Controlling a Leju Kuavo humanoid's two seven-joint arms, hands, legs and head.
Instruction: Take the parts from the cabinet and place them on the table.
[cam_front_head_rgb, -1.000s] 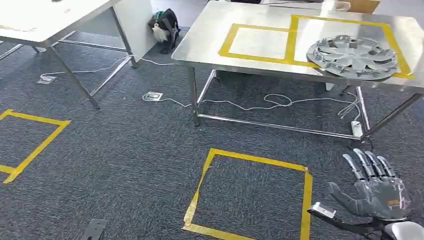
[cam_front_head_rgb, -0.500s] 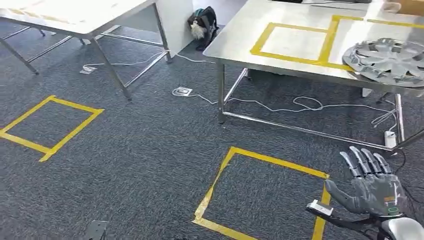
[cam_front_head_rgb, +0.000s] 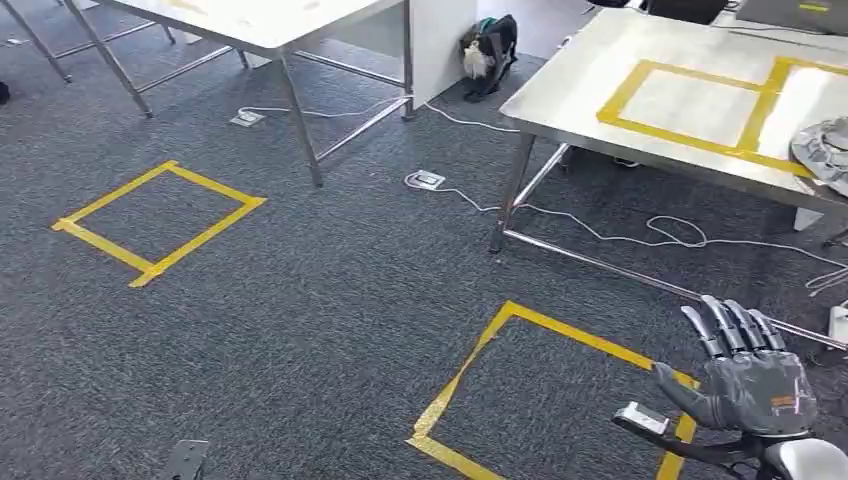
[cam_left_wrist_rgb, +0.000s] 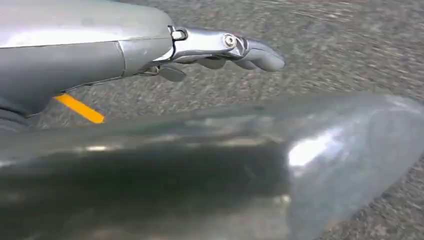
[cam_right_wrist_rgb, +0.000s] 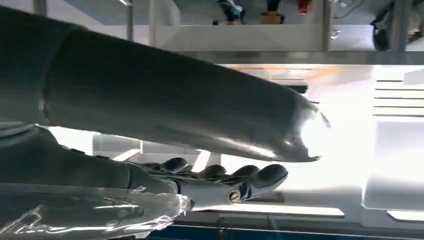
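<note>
Carpet (cam_front_head_rgb: 300, 300) fills most of our head view, dark grey, with two squares of yellow tape on it: one square (cam_front_head_rgb: 160, 220) well out to our left, another (cam_front_head_rgb: 560, 390) close in front of us. Our right robot hand (cam_front_head_rgb: 745, 385) hangs low over the near square's right side, fingers straight and spread, thumb out to the side, nothing in it. The right wrist view shows the same: fingers (cam_right_wrist_rgb: 225, 175) stretched out side by side with no object between them.

Our left robot hand (cam_left_wrist_rgb: 220, 50) appears in the left wrist view over the carpet, fingers extended and slightly bent at the tips, nothing held. A strip of yellow tape (cam_left_wrist_rgb: 80, 109) lies on the carpet behind it.

Ahead to the right stands the steel worktop (cam_front_head_rgb: 580, 95), marked with yellow tape rectangles (cam_front_head_rgb: 690, 105). The part (cam_front_head_rgb: 825, 150), a silver wheel cover, lies flat at the worktop's right edge, cut off by the frame, touching the tape line beside it. White cables (cam_front_head_rgb: 620, 235) trail across the floor under the worktop, running to a floor socket (cam_front_head_rgb: 427, 180). A second table (cam_front_head_rgb: 270, 20) stands further off to the left, and a dark bag (cam_front_head_rgb: 485, 50) leans against a white panel between the two.
</note>
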